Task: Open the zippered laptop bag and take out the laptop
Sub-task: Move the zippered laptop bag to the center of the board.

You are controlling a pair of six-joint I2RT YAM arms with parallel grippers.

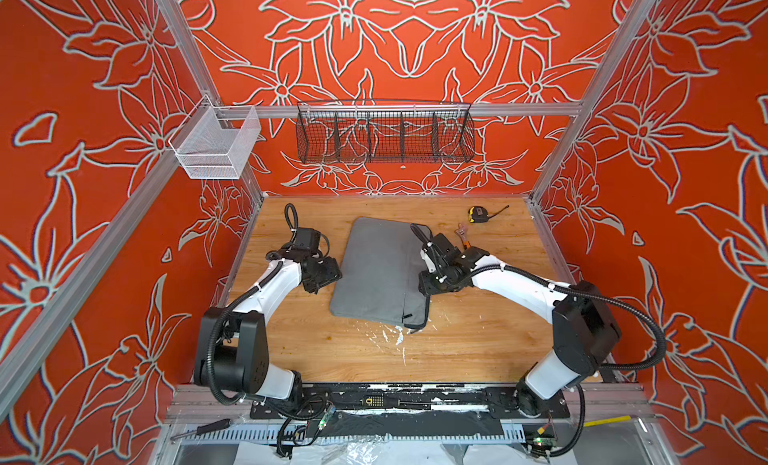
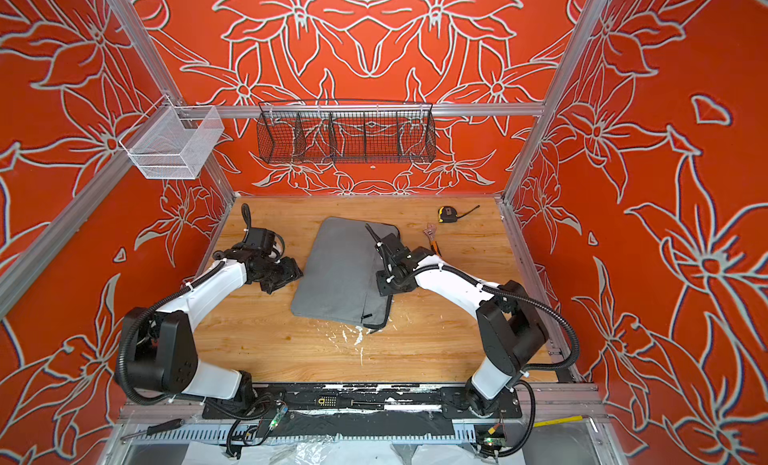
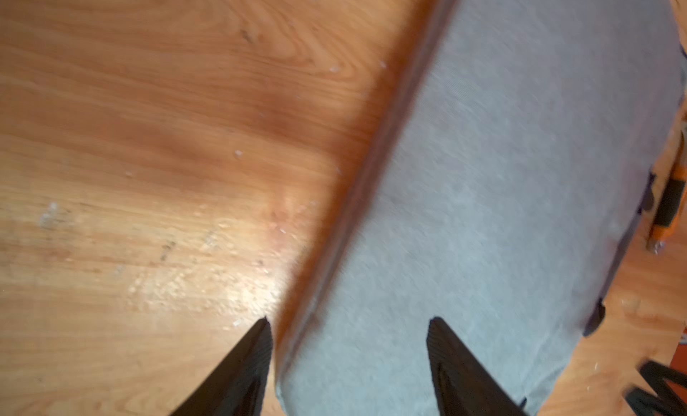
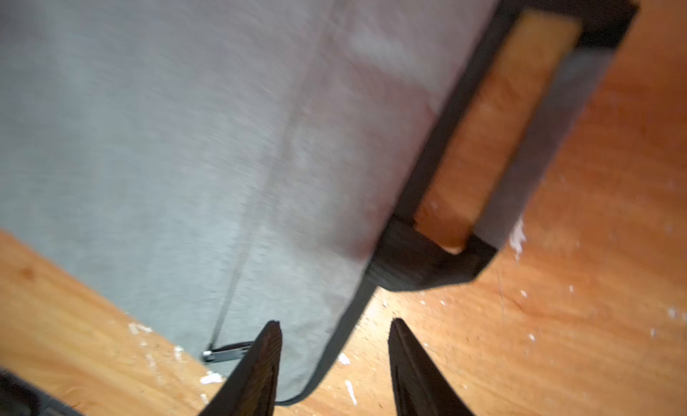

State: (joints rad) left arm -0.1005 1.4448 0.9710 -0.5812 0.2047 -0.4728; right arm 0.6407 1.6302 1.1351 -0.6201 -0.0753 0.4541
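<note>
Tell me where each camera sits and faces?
Top views: high above the arms' bases, looking down on the table and laptop bag; both arms show.
Left wrist: on the left arm, facing past the left gripper to the bag's plain edge.
Right wrist: on the right arm, facing past the right gripper to the bag's handle.
Shared: every view shows the bag.

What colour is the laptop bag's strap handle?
The strap handle has black ends and a grey middle; right wrist view shows it best.
</note>
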